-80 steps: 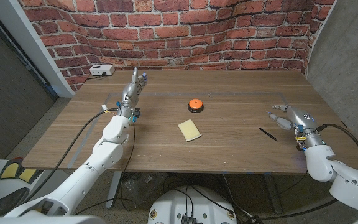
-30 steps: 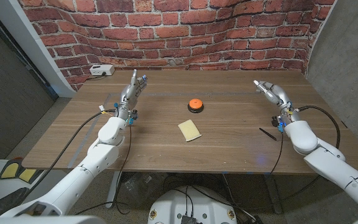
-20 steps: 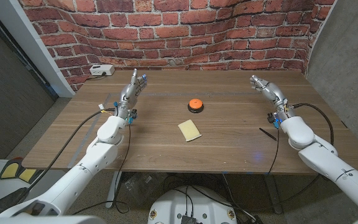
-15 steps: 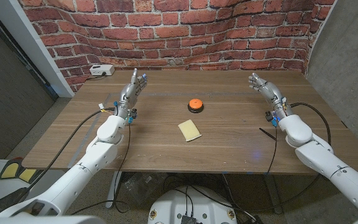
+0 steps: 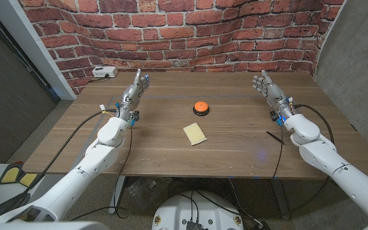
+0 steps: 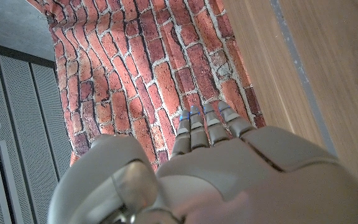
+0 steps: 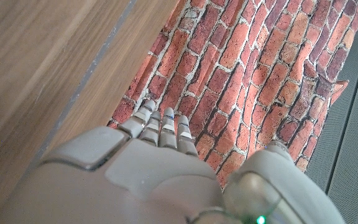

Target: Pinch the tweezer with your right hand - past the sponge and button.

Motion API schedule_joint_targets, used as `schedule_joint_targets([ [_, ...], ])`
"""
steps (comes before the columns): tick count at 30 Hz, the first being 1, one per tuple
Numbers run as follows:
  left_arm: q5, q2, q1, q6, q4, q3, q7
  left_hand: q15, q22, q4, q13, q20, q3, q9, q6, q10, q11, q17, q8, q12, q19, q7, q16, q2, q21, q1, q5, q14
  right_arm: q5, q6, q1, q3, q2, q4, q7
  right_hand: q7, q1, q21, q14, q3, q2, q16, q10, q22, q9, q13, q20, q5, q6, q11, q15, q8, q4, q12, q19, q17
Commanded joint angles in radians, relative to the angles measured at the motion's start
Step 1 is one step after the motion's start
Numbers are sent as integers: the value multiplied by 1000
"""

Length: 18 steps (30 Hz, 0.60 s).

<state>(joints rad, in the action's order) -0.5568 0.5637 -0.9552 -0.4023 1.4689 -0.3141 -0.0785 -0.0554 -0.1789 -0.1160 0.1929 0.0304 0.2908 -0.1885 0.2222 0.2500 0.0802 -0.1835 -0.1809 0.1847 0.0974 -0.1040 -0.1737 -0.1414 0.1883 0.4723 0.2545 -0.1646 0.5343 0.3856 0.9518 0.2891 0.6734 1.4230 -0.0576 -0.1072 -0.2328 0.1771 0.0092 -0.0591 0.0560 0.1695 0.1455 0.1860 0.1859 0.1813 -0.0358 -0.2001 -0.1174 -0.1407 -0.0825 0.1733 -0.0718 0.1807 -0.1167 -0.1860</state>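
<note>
While raised with fingers spread, holding nothing: right hand | tweezer well behind wrist, under forearm | risk: blind reach back, nudging thin tweezer across tabletop

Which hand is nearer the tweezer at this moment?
Right. The right hand is raised toward the far right of the table, with the tweezer nearer the front edge beside its forearm. The left hand is across the table, beyond the sponge.

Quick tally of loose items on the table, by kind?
Tweezer: 1
Sponge: 1
Orange button: 1
White box with a cable, far left corner: 1
Total: 4
</note>
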Motion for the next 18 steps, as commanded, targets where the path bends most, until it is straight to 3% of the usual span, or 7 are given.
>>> schedule_joint_targets([
  [1, -70, -11, 5, -21, -29, 13, 71, 0, -5, -7, 2, -8, 3, -1, -32, -40, -9, -3, 3, -6, -36, 2, 2, 3, -5, 2, -1, 39, 157, 12, -11, -1, -35, -53, -128, -5, 15, 6, -9, 10, 1, 3, -6, -1, 0, 2, -7, -7, 14, 3, 1, -5, -3, -1, 4, 0],
  [7, -87, -9, 2, -20, -35, 15, 91, -2, -5, -8, 2, -15, 3, -1, -66, -82, -7, -3, 3, -6, -79, 6, 2, 2, -8, 1, 0, 79, 164, -6, 2, -9, -26, -25, -106, -11, 22, 10, -5, 15, 4, 7, -1, -1, -1, 1, -5, -8, 9, 0, -6, 2, -5, 5, 0, 1],
  [18, -60, 1, -13, -47, -39, 20, 80, -4, -5, -9, 2, -15, 3, -1, -67, -85, -7, -3, -1, -2, -83, 4, -2, 2, -5, 0, 0, 82, 164, -11, -15, 8, -43, -37, -114, -14, 28, 19, 13, 20, 5, 15, 18, -2, -1, 0, -3, -12, -8, -4, -7, 14, -6, 16, -16, 2],
])
